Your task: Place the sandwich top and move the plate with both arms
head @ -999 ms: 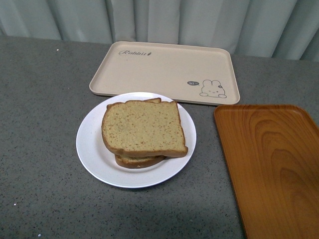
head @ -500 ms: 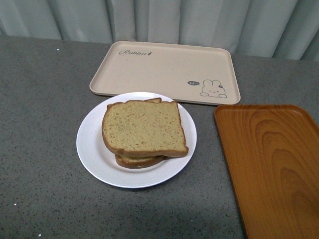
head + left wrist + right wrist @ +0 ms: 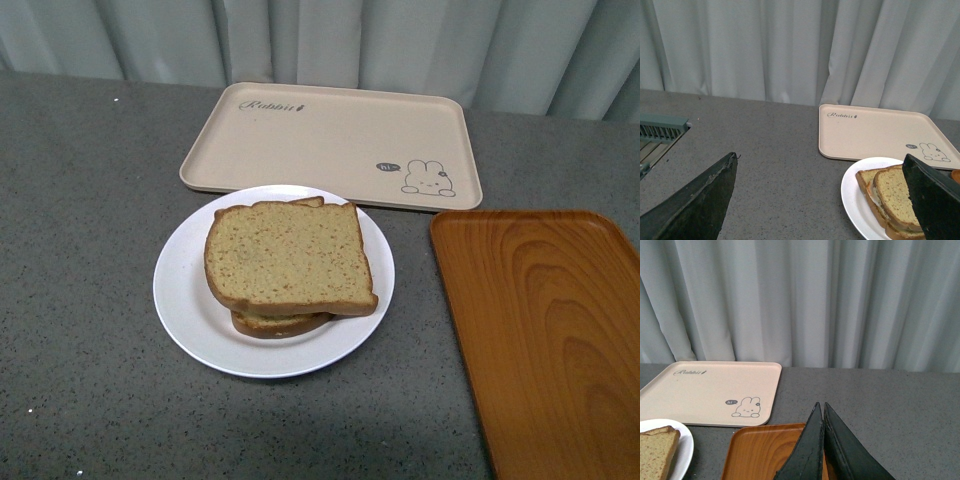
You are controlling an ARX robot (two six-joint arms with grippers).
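Observation:
The sandwich top [image 3: 288, 256], a tan speckled bread slice with a brown crust, lies flat on a smaller slice on the round white plate [image 3: 180, 290]. Neither arm shows in the front view. In the left wrist view my left gripper [image 3: 820, 162] is open, its black fingers [image 3: 700, 200] spread wide above the grey table, with the sandwich top [image 3: 895, 195] and plate [image 3: 852, 192] beside one finger. In the right wrist view my right gripper [image 3: 821, 405] is shut with nothing in it, above the wooden tray [image 3: 760, 450]; the plate's rim [image 3: 686, 447] and the sandwich top [image 3: 657, 450] show at the edge.
A beige tray [image 3: 330, 140] with a rabbit drawing lies behind the plate. A brown wooden tray [image 3: 545, 330] lies to the plate's right. A grey curtain [image 3: 320, 40] hangs behind the table. A grey-green vented object [image 3: 660, 132] lies on the far left.

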